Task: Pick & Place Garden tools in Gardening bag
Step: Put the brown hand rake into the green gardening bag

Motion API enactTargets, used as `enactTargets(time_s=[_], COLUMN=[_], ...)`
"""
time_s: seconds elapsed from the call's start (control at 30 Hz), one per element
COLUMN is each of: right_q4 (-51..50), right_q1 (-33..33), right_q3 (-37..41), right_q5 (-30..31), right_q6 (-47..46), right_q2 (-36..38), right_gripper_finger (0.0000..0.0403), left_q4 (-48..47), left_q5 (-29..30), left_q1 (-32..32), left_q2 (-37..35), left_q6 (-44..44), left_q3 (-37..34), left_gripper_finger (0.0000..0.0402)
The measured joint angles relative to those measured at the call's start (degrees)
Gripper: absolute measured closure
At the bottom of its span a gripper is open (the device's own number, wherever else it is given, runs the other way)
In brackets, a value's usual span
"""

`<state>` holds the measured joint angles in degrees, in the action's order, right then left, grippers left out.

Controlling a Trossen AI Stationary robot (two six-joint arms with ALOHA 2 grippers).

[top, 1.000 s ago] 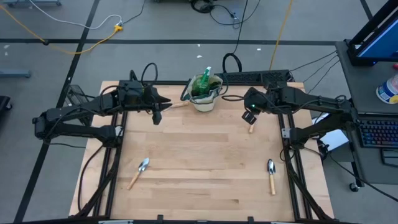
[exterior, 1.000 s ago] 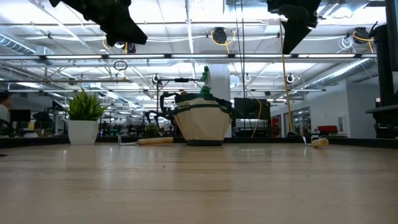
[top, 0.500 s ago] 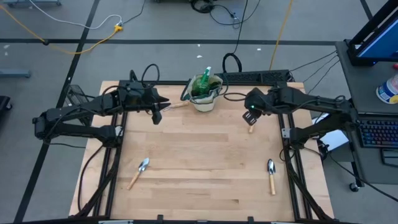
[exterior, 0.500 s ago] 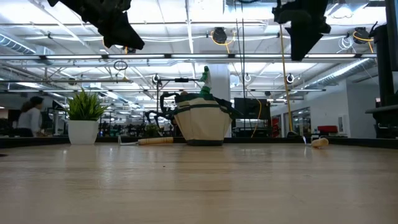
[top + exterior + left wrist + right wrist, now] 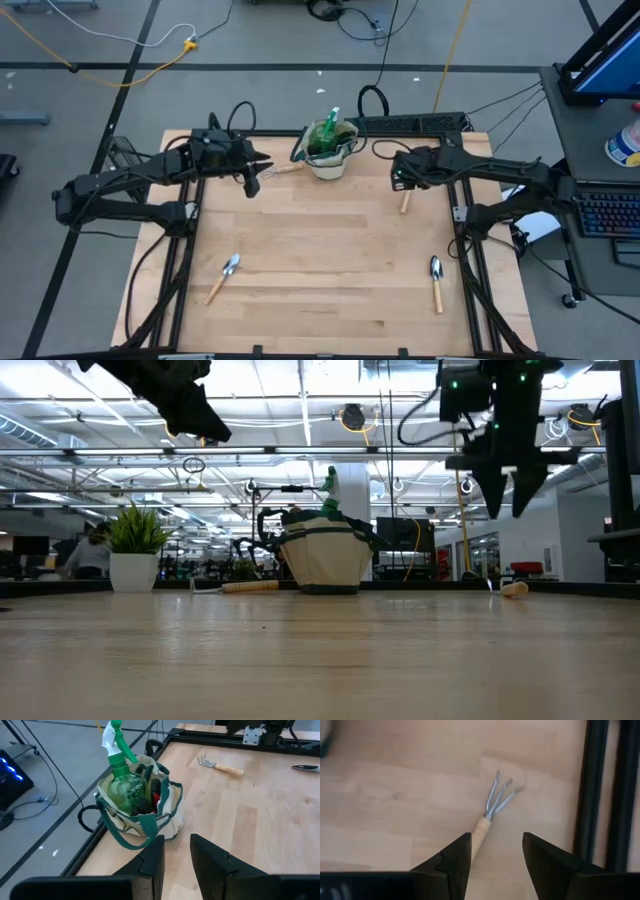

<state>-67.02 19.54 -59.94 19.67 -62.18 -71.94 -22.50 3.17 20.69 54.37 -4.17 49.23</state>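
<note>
The beige gardening bag [image 5: 328, 163] with green trim stands at the table's far middle, a green spray bottle [image 5: 330, 128] upright in it; it also shows in the left wrist view [image 5: 145, 815] and the low view [image 5: 322, 563]. A wooden-handled rake [image 5: 491, 809] lies flat on the table right of the bag. My right gripper [image 5: 492, 840] hangs open above it, fingers pointing down, one on either side of the handle, clear of it [image 5: 510, 495]. My left gripper [image 5: 176, 847] hovers open left of the bag [image 5: 254, 180]. Two trowels [image 5: 224, 275] [image 5: 437, 280] lie near the front.
Another wooden-handled tool [image 5: 285, 168] lies beside the bag's left side. A potted green plant [image 5: 135, 550] shows at the far left in the low view. Black frame rails [image 5: 600, 795] run just beyond the rake. Bare wood lies across the table's middle.
My right gripper has come down toward the rake and shifted slightly away from the bag, its fingers now pointing roughly down over the rake. The rake has not moved.
</note>
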Motion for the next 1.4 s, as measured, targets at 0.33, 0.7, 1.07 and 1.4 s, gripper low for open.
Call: enactTargets(time_s=[0.33,0.7,1.07,1.4], right_q4=[8.5,16.8,19.7,20.3], right_q1=[3.3,7.1,9.8,9.8], right_q3=[9.3,14.6,15.1,15.1], right_q5=[-5.1,-8.0,-8.0,-9.2], right_q6=[-10.8,-9.0,-4.3,-5.5], right_q2=[0.0,0.0,-0.2,-0.2], right_gripper_finger=[0.0229,0.0232,0.0232,0.0232], left_q4=[-0.1,-0.1,-0.1,-0.2], left_q5=[-0.7,-14.8,-22.7,-17.7], left_q1=[3.0,10.3,12.6,12.6], left_q2=[0.0,0.0,-5.7,-17.8], left_q6=[-4.5,-2.0,0.0,0.8], left_q3=[0.0,0.0,0.0,-3.2], left_gripper_finger=[0.0305,0.0305,0.0305,0.0305])
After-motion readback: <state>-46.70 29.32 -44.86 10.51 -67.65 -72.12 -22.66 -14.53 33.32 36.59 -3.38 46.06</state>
